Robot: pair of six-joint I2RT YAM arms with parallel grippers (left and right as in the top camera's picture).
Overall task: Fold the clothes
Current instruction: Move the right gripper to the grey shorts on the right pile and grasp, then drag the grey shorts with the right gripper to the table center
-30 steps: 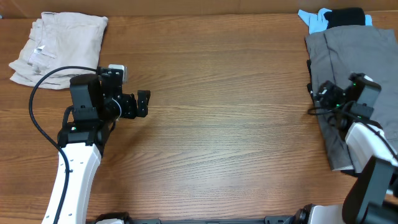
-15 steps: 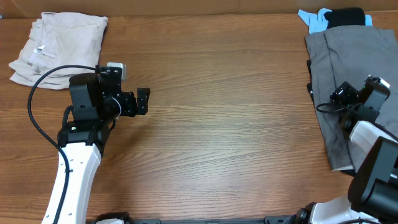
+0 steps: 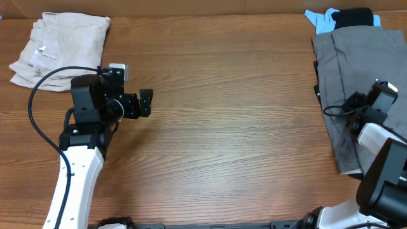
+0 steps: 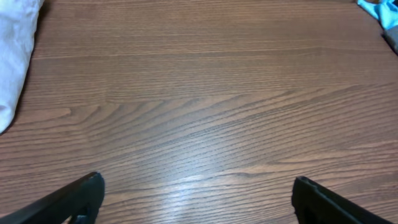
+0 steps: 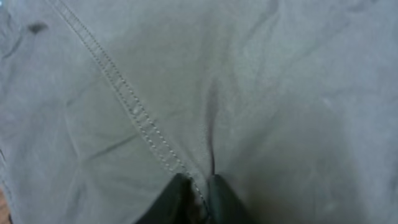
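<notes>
The clothes, grey shorts [image 3: 356, 57], lie flat at the table's right edge. My right gripper [image 3: 348, 102] rests on their left-middle part. In the right wrist view its fingers [image 5: 199, 190] are shut on a raised fold of the grey cloth [image 5: 249, 81], right beside a stitched seam. My left gripper [image 3: 147, 104] hangs over bare wood at the left of the table, far from the shorts. In the left wrist view its jaws [image 4: 196, 193] stand wide open with nothing between them.
A folded cream-beige garment [image 3: 60, 48] lies at the back left and shows as a pale edge [image 4: 12, 56] in the left wrist view. Black and light-blue garments [image 3: 343, 18] sit behind the shorts at the back right. The wooden table [image 3: 229, 127] spans between them.
My right gripper has slid a little right over the shorts and closed, pinching a fold of the grey cloth. The left arm has stayed where it was.
</notes>
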